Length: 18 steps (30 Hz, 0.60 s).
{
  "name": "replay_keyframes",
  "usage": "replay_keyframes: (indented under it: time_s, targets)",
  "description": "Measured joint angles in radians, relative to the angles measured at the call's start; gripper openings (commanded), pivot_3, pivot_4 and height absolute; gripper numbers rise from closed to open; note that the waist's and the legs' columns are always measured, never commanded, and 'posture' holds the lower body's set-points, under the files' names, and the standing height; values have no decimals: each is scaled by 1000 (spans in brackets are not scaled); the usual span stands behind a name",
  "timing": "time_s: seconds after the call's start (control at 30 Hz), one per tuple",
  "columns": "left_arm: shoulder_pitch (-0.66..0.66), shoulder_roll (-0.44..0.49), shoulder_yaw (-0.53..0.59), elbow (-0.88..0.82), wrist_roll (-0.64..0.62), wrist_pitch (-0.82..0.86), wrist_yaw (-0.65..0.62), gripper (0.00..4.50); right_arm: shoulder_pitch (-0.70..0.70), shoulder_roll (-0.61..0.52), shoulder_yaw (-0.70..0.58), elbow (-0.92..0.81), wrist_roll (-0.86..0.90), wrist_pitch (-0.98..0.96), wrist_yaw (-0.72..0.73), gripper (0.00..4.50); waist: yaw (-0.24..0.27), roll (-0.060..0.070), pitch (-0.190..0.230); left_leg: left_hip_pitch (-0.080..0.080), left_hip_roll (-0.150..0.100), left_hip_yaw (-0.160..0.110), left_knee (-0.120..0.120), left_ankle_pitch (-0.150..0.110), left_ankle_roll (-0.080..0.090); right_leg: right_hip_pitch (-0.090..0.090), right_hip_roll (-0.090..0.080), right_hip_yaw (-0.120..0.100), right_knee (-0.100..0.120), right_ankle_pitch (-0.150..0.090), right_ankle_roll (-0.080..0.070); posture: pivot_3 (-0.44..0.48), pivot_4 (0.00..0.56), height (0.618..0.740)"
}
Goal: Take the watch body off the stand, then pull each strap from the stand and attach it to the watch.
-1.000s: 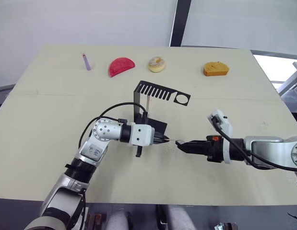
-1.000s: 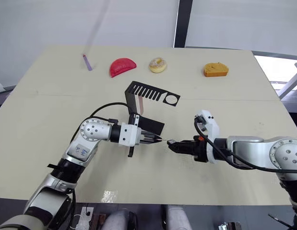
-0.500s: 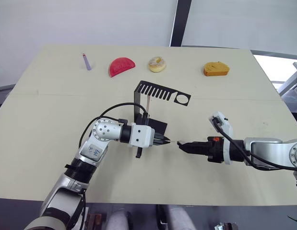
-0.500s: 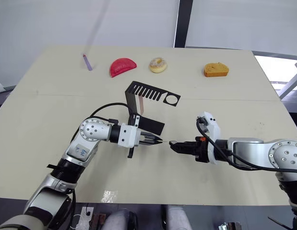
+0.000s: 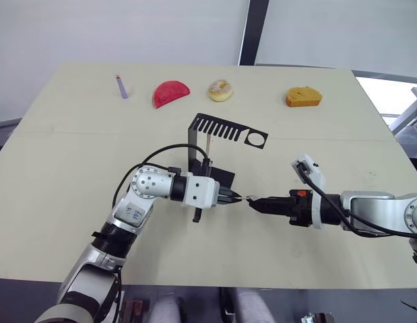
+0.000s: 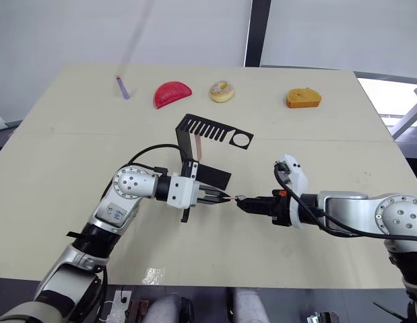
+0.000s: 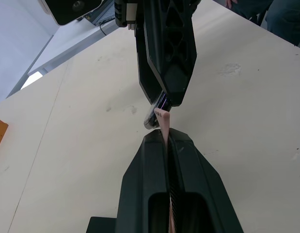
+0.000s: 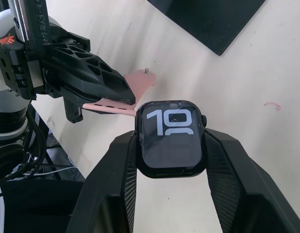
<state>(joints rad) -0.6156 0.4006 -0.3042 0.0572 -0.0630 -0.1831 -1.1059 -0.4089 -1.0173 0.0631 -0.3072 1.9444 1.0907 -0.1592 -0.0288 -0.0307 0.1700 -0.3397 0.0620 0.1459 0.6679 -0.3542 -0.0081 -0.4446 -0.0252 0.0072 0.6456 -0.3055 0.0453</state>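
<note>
The black stand (image 5: 225, 131) rises at the table's middle, and one pale strap (image 5: 207, 145) hangs from its comb arm. Just in front of the stand's base, my left gripper (image 5: 234, 197) is shut on another pink-beige strap (image 7: 165, 127), held edge-on between its fingers. My right gripper (image 5: 254, 202) faces it from the right, shut on the watch body (image 8: 170, 138), whose dark screen shows light digits. The strap's free end (image 8: 140, 81) lies at the watch body's left edge. Whether it is seated in the case I cannot tell.
Along the table's far side lie a purple stick (image 5: 121, 86), a red slice (image 5: 170, 93), a doughnut (image 5: 220, 89) and an orange bread piece (image 5: 303, 97). The table's (image 5: 60, 202) front edge runs close below both arms.
The two grippers have drawn slightly closer: the right one stayed almost still with the watch body, the left one moved slightly right with the strap, narrowing the small gap between them.
</note>
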Motion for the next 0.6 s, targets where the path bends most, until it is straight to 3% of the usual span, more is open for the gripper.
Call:
replay_keyframes:
  time_s: [0.6]
  targets:
    - [0,11,-1,4,0,0,0,0,0,-7,-2,2,3,1,1,1509,0,0,0,0,0,0,0,0,0,0,0,0,0,0,0,0,150,737]
